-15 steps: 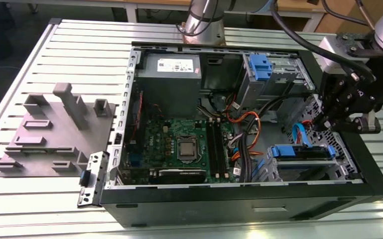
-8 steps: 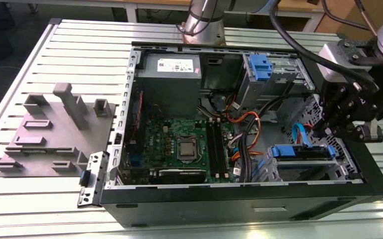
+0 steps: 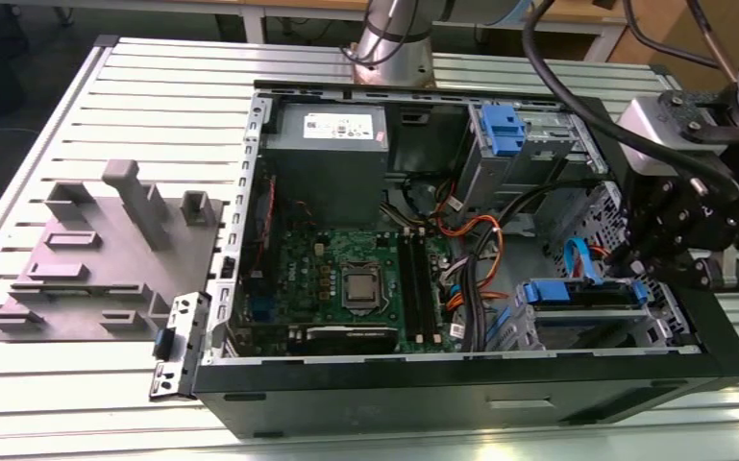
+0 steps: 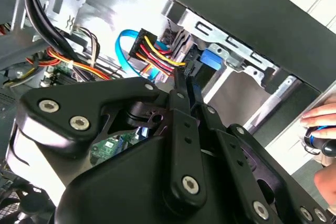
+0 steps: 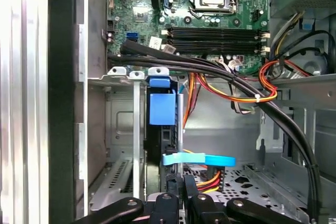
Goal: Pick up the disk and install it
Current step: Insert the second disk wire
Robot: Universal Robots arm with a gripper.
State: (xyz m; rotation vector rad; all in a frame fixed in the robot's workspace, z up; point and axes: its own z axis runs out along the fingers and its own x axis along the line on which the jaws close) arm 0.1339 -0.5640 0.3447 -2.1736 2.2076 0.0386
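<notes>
The disk [image 3: 561, 292] sits edge-up in the drive cage at the near corner of the open computer case, on the exterior view's right. Its blue plastic rail [image 5: 161, 106] shows at the cage mouth, with the dark drive body below it. My gripper [image 3: 645, 274] hangs just over that cage, beside the disk's end. In both wrist views the two thin black fingers [image 5: 174, 195] lie close together with nothing between them. Their tips [image 4: 181, 74] reach toward the red, yellow and black power plug [image 4: 152, 56] and the blue data cable [image 5: 197, 159].
The case [image 3: 472, 379] lies open on a slatted metal table [image 3: 87, 403]. It holds a motherboard [image 3: 343, 279], a power supply [image 3: 331, 130] and an upper bay with a blue clip [image 3: 500, 130]. A grey fixture [image 3: 100, 259] stands on the exterior view's left. A person's hand [image 4: 320, 121] is just outside the case.
</notes>
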